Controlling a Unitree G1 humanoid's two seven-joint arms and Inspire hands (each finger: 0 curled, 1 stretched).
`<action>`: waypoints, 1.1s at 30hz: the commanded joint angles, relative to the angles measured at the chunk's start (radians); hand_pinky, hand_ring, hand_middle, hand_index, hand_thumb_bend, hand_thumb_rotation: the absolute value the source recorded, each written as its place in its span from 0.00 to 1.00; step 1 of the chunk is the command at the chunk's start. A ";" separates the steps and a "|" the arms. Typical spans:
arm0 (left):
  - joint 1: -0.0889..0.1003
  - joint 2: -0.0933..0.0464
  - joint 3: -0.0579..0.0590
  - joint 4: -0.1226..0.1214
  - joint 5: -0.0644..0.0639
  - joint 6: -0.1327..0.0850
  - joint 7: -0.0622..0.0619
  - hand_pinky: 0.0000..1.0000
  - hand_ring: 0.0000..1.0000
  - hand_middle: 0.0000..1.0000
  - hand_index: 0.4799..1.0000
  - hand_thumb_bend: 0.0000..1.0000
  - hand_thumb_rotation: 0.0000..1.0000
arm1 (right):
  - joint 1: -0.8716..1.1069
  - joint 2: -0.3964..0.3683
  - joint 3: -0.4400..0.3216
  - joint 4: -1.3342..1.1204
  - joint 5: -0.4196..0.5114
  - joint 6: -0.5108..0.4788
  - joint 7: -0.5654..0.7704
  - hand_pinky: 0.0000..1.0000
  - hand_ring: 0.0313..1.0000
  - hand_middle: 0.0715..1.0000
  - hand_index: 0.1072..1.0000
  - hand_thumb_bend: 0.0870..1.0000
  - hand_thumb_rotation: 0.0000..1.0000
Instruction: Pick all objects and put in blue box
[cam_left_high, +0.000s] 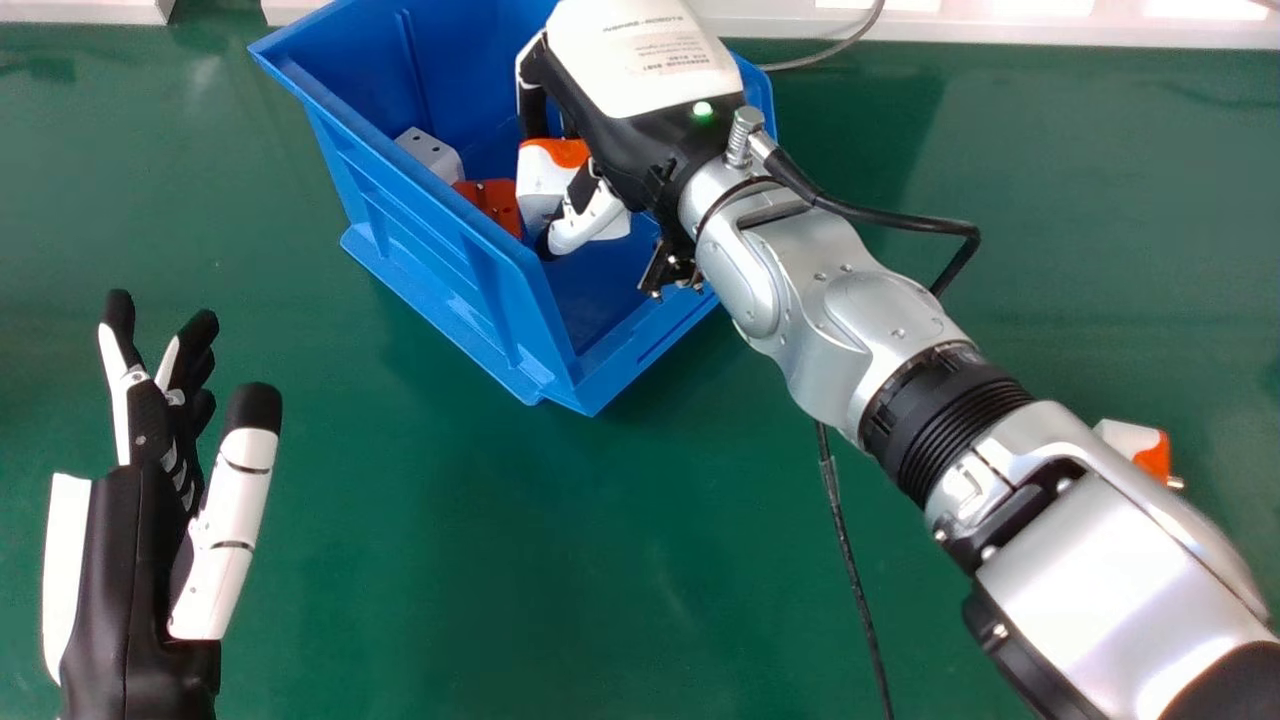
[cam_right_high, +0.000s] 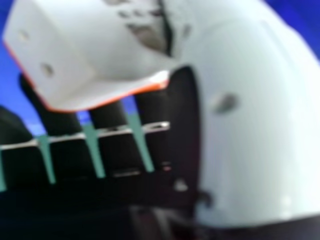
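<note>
Head view: right hand (cam_left_high: 640, 150) is down inside the blue box (cam_left_high: 430, 255), a hard plastic bin with ribbed walls. It's got a white-and-orange block (cam_left_high: 545, 185), fingers bent round it and thumb against it. Also in the bin: pale block (cam_left_high: 430, 155) with small dark holes, and a matte red block (cam_left_high: 495, 200) beside the held one. Loose piece (cam_left_high: 1130, 438), white with an orange end, is on the green table (cam_left_high: 600, 600), just past the silver metal forearm (cam_left_high: 1110, 570). Left hand (cam_left_high: 125, 560) is over the table, near side of the bin, fingers wide and fairly straight, holding nothing. Right hand view: held block has round holes in a flat white face, thin orange edge, dark fingers (cam_right_high: 115, 150) behind, glossy white thumb (cam_right_high: 250, 125) alongside.
</note>
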 joint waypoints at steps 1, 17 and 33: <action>0.003 -0.002 -0.001 -0.028 -0.004 -0.010 0.002 0.97 0.97 0.96 0.91 0.57 0.82 | -0.054 0.008 0.001 -0.001 0.009 0.006 -0.032 0.13 0.17 0.22 0.41 0.45 0.13; 0.000 0.000 0.007 -0.024 0.002 -0.024 0.004 0.95 0.96 0.96 0.91 0.57 0.84 | -0.059 0.000 0.056 0.023 -0.024 -0.004 -0.014 0.41 0.51 0.54 0.55 0.56 0.12; -0.024 0.008 0.010 -0.012 0.000 -0.012 0.000 0.98 0.97 0.96 0.92 0.51 0.80 | -0.013 -0.053 0.075 -0.139 -0.029 0.025 0.075 0.80 0.93 0.96 0.92 0.66 0.37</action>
